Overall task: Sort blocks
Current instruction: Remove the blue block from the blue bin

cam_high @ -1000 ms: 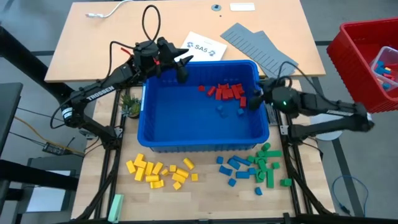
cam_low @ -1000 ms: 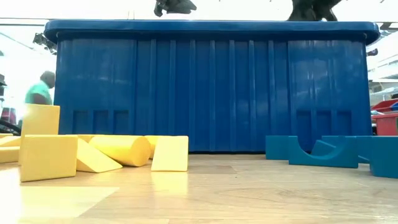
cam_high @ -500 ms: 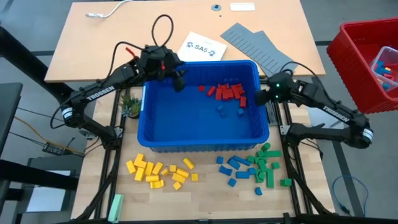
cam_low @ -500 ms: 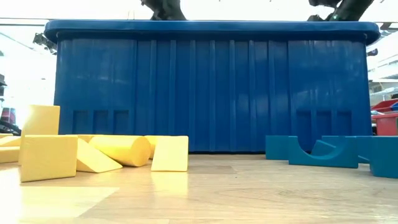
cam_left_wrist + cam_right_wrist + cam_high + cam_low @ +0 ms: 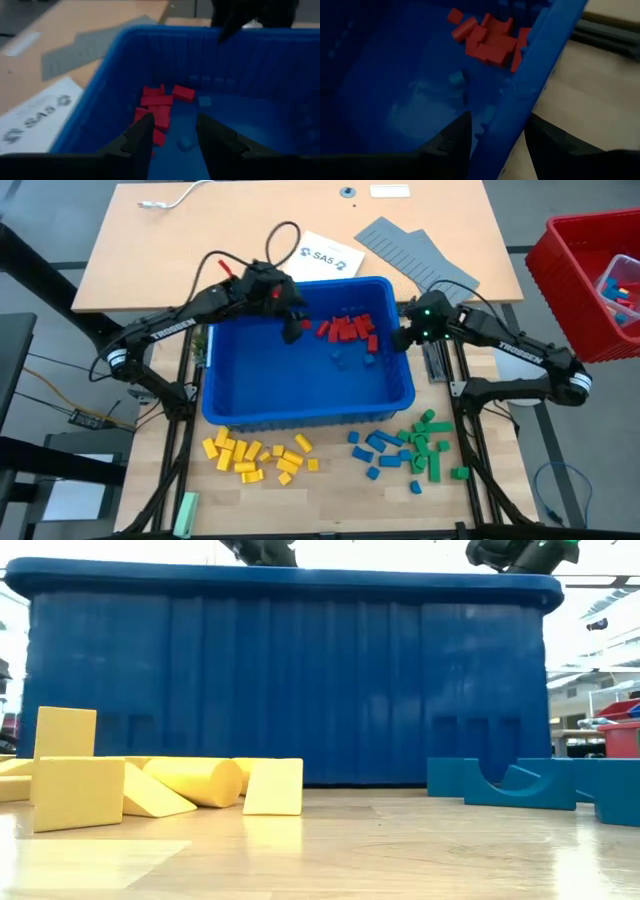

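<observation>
Blue plastic fills most of what I see: the big rectangular blue plastic bin (image 5: 305, 385) stands in the middle of the pale wooden table (image 5: 140, 250), and it looks a little tilted or lifted in my overhead view. At the far left, near the front edge, a pale green bar (image 5: 185, 510) lies alone. Next to it comes the group of small yellow plastic blocks (image 5: 258, 456), spread on the table just in front of the bin. My left gripper (image 5: 291, 328) is high over the back middle of the bin. In the left wrist view its two dark fingers (image 5: 137, 140) stand apart with the inside of the bin beyond them, so I read it as holding nothing. Inside the bin, toward the back, the small red plastic blocks (image 5: 346, 328) lie in a loose heap, with a few small blue ones (image 5: 352, 359) on the floor beside them. Behind the bin I see a white paper sheet (image 5: 322, 255) and flat grey ridged panels (image 5: 415, 252). My right gripper (image 5: 402, 340) is at the bin's right wall, and in its wrist view the fingers (image 5: 455, 137) straddle the blue rim, one inside and one outside, gripping it. In front of the bin, on the right, lie the blue blocks (image 5: 378, 450) and then the green blocks (image 5: 430, 445), touching each other in places. At the far right a red plastic basket (image 5: 590, 280) stands off the table.
</observation>
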Tool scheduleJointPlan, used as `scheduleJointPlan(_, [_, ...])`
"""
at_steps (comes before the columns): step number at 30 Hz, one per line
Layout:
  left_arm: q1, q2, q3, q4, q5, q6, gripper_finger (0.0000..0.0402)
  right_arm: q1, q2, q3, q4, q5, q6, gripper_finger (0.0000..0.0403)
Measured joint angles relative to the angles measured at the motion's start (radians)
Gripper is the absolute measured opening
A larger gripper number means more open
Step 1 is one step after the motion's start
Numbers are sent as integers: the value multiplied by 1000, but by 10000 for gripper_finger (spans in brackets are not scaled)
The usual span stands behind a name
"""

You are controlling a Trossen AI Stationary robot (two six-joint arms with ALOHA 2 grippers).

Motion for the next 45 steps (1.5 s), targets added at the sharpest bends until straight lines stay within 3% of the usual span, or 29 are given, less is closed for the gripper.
scheduleJointPlan(7, [-2, 141, 0, 14, 66, -63, 158, 10, 24, 0, 49, 22, -103, 165])
scheduleJointPlan(16, [-5, 361, 23, 26, 87, 102, 164, 9, 22, 0, 46, 51, -191, 166])
scheduleJointPlan(22, [-17, 469, 82, 6, 137, 199, 210, 10, 22, 0, 47, 58, -195, 168])
scheduleJointPlan(27, [-35, 525, 83, 14, 140, 349, 229, 10, 22, 0, 47, 59, -196, 169])
scheduleJointPlan(37, [-38, 651, 83, 74, 148, 451, 218, 10, 23, 0, 51, 63, -195, 171])
scheduleJointPlan(45, [-39, 666, 83, 82, 73, 518, 218, 9, 23, 0, 53, 65, -199, 172])
